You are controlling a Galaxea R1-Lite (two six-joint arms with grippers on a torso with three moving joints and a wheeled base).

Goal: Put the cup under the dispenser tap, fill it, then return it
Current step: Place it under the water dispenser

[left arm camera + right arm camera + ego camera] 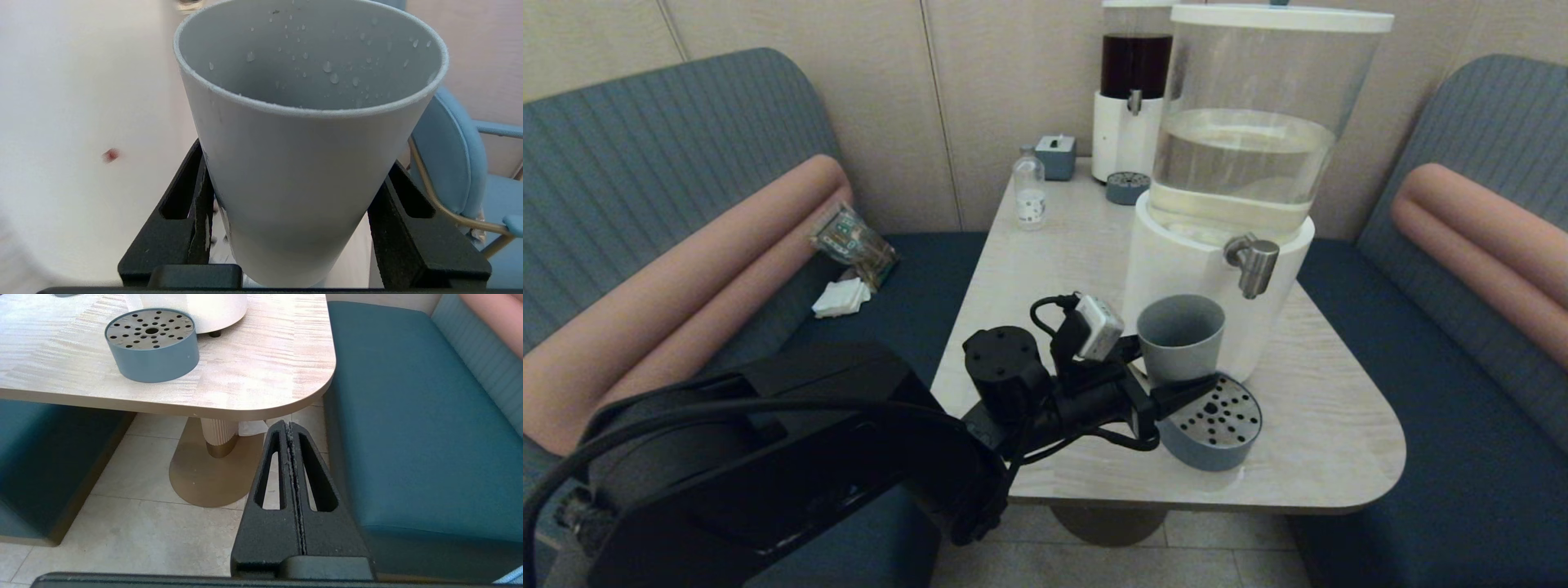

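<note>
1. Worktop (1339, 425): pale wood-grain surface with rounded corners, on a pedestal base (212, 473) standing on the tiled floor (135, 535).
2. Near edge: round grey drip tray (1213, 425), perforated metal top, just beside the clear-liquid dispenser (1217, 245).
3. Far end: dark-liquid dispenser (1131, 90), second small tray (1127, 187), small bottle (1029, 194), grey box (1056, 155).

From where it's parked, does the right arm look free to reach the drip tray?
Probably yes: the right end effector hangs shut below the table edge; open space lies toward the drip tray.
</note>
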